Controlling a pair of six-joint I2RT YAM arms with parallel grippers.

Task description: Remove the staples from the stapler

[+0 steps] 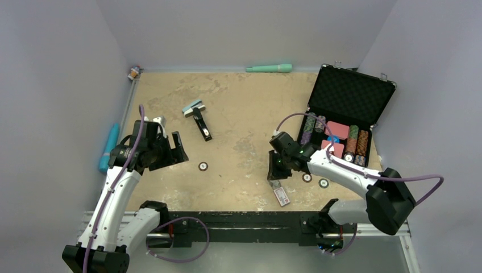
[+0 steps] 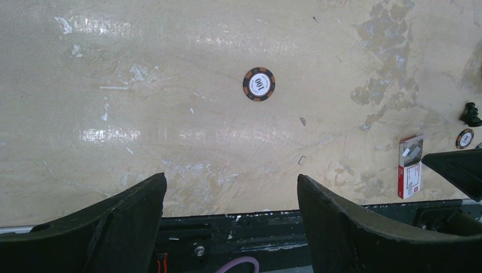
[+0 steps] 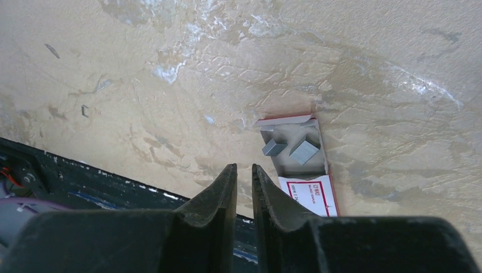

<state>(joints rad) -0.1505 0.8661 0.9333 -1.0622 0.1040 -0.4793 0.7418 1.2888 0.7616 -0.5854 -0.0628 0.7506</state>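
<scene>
The stapler (image 1: 202,124) lies on the table left of centre in the top view, well apart from both arms. The left gripper (image 2: 230,183) is at the lower left, its fingers spread wide and holding nothing, probably ready to take the stapler. The right gripper (image 3: 244,172) has its fingers pinched almost together on nothing just beside an open staple box (image 3: 302,165) at lower centre, two grey staple blocks (image 3: 295,151) inside, likely where the staples belong. A poker chip (image 2: 259,84) below the left wrist reads "100"; the box's red-bordered label is too small to read.
</scene>
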